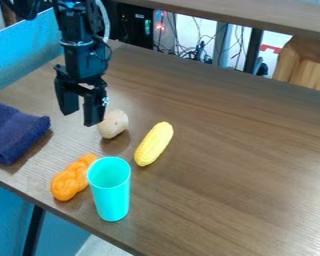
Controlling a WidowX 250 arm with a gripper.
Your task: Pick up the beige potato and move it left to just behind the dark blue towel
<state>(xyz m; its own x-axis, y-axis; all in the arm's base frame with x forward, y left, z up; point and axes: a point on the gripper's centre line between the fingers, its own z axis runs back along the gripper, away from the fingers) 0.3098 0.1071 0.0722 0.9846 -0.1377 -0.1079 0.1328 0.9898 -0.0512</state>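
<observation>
In the camera view, a black gripper (80, 115) hangs over a brown wooden table (243, 145), its two fingers spread with a gap between them. Just beside its right-hand finger in view sits a tan, potato-like object (114, 124); I cannot tell whether they touch. Further right of the gripper lies yellow corn (154, 143); nearer the camera, an orange lumpy object (70, 180) beside an upright turquoise cup (112, 196); to its left, a folded navy cloth (14, 133).
</observation>
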